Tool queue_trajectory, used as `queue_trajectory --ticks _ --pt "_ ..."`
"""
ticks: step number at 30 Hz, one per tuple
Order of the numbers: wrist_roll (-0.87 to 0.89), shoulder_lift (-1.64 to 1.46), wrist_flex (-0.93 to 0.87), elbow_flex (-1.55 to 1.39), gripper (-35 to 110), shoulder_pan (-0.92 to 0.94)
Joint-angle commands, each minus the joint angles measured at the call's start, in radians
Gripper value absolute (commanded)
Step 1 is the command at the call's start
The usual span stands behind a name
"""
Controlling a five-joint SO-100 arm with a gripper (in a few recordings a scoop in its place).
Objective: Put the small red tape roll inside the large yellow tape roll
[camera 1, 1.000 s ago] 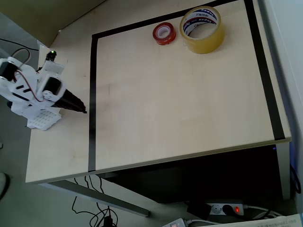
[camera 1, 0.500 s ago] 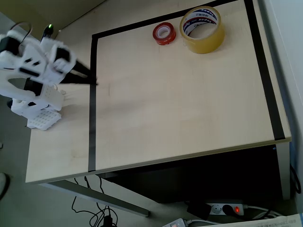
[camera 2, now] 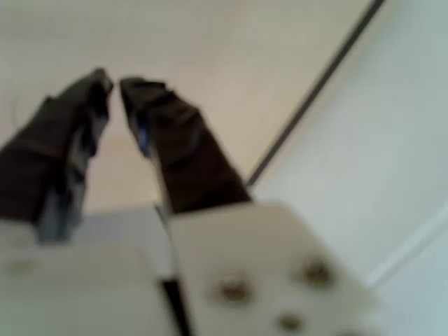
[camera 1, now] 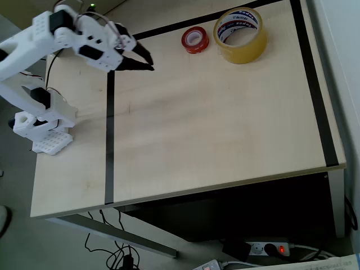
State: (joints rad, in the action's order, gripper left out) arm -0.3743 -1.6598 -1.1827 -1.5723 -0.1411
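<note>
The gripper point(camera 1: 147, 62) hangs over the far left part of the table point(camera 1: 214, 135), above the black tape border point(camera 1: 109, 140), its dark fingers pointing toward the small red tape roll point(camera 1: 194, 40); in the wrist view the gripper point(camera 2: 112, 82) shows its two tips drawn nearly together with only a thin slit between them and nothing held, though that picture is blurred. The small red tape roll lies flat near the far edge of the table, just beside the large yellow tape roll point(camera 1: 241, 35), which stands to its right in the overhead view, and whether the two touch is hard to tell. The main risk, as I judge it, comes from that closeness: with the jaws this narrow, the fingers would need to spread before coming down, or they would strike the top of the red ring and shove it against the yellow one or toward the table's back edge. A finger set on the red roll's right side might also catch the yellow roll's wall and drag both. The red roll looks glossy, so a shallow pinch on its rim may slip during the lift, and a tilted roll could land on the yellow rim instead of dropping into its core
</note>
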Motion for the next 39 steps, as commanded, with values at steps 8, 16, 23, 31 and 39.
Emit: queue_trajectory --ticks 8,16,23,31,39 --pt "-0.015 0.192 -0.008 0.287 26 -0.075" --pt "-0.043 0.336 -0.060 0.451 29 -0.153" --pt "-0.044 0.460 -0.094 0.555 29 -0.213" --pt "-0.037 0.565 -0.094 0.609 29 -0.250" --pt "-0.032 0.614 -0.097 0.630 29 -0.272"
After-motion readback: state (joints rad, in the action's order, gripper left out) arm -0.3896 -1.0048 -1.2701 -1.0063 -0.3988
